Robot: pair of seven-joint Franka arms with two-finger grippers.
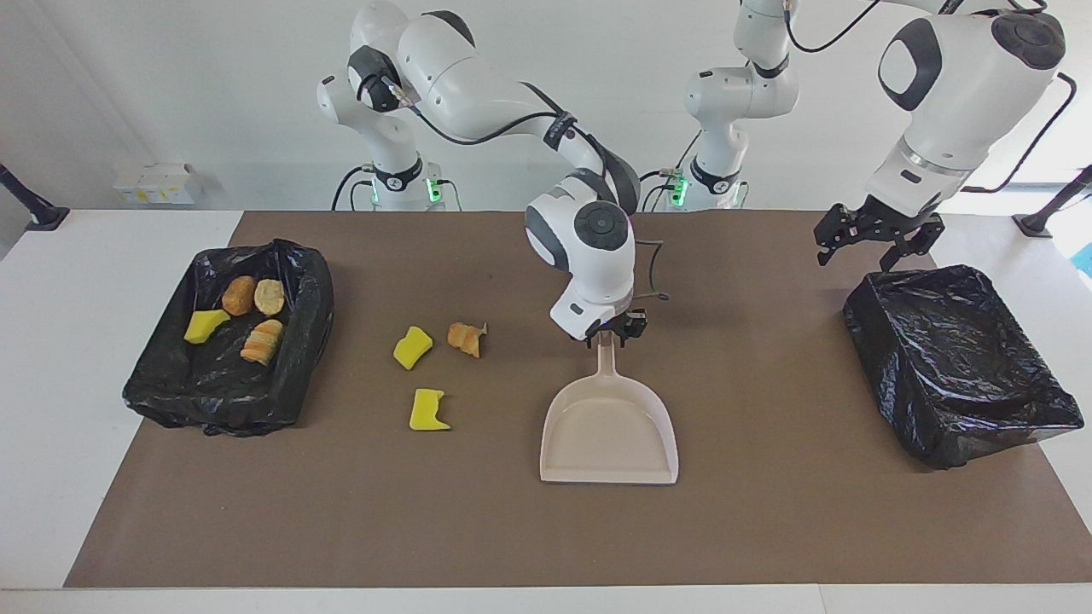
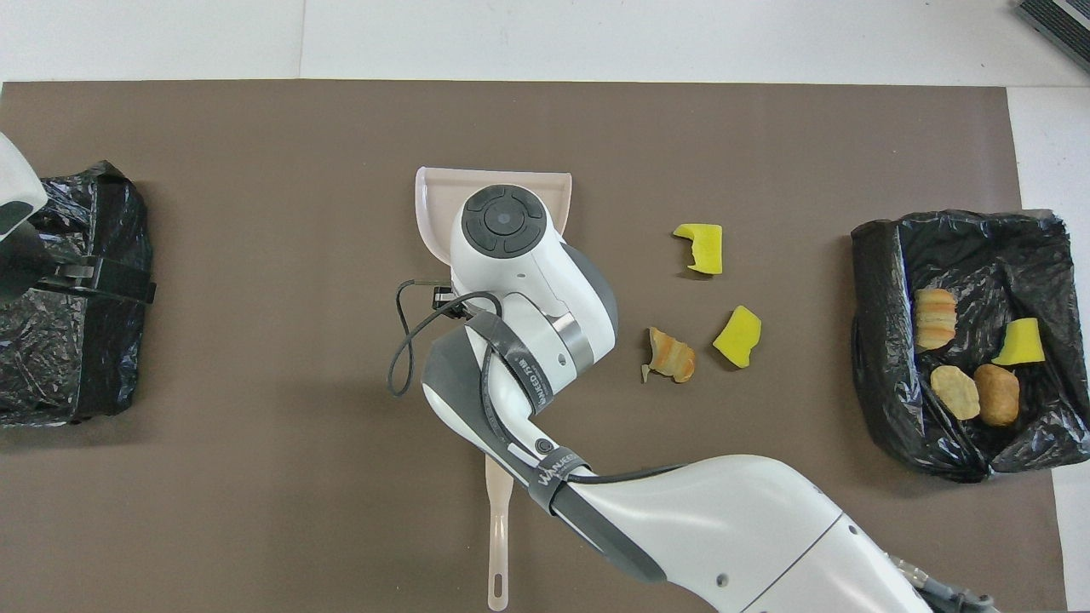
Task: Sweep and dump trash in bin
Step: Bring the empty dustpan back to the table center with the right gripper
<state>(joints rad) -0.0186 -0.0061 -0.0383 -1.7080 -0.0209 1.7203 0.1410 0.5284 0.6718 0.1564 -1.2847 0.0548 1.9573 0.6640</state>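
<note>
Beige plastic dustpan [image 1: 609, 426] being let go by my right gripper [image 1: 607, 331], mid-table.

Nearest the robots, my left gripper [image 1: 870, 239] waits with fingers spread over the empty black-lined bin [image 1: 955, 358]. Next, three loose trash pieces [image 1: 413, 348] lie beside the pan toward the right arm's end; four sit in the other bin [image 1: 223, 341]. I'd keep the pan's lip flat on the mat and slide sideways into them slowly.

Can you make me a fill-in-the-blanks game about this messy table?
1. The right gripper is letting go of the beige dustpan's ____.
2. ____ trash pieces lie loose on the brown mat.
3. The bin at the right arm's end holds ____ pieces.
4. The left gripper hangs over the ____ bin.

Missing words: handle; three; four; empty
</note>
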